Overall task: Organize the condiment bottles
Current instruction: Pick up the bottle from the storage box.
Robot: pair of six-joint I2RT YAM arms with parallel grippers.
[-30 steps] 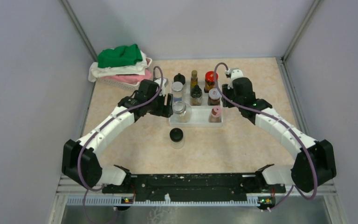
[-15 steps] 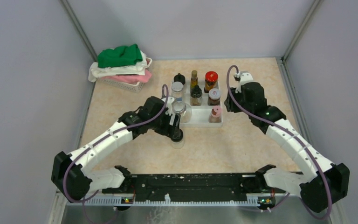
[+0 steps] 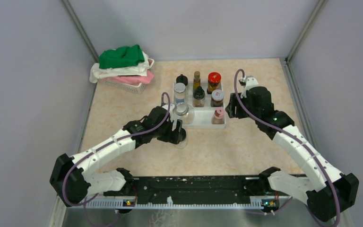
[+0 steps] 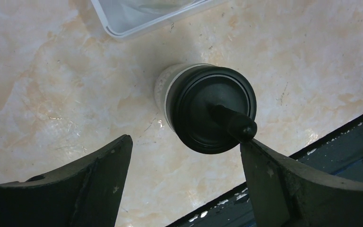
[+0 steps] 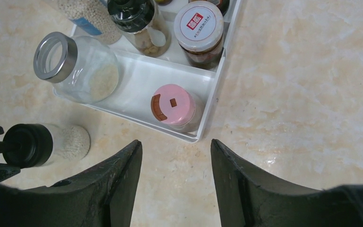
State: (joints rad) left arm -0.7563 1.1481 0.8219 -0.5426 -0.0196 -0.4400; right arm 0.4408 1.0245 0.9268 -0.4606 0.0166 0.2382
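Orientation check: black-capped jar (image 4: 212,111) was seen upright on the table (image 3: 246,142), long axis vertical, cap up. The small black nub on its cap pointed straight up. It stood alone, just in front of the near-left corner of the white stepped tray (image 3: 199,125).

Left gripper (image 4: 184,143) was spread wide, one finger on each side of that jar. Nothing was gripped; a clear gap was seen on one side, and contact at the other side could not be told.

Right gripper (image 5: 175,145) was held partly open and empty, above bare table just off the tray's near-right corner. The pink-capped jar (image 5: 172,105) was upright in the tray's front row, the silver-capped jar (image 5: 56,56) at the front-left, and the white-red-capped jar (image 5: 198,21) one step behind.

Versus one second earlier: the left gripper had been moved off the silver-capped jar at the tray and brought down over the lone jar. The right gripper had been pulled back from the tray's middle row. No bottle was seen displaced.
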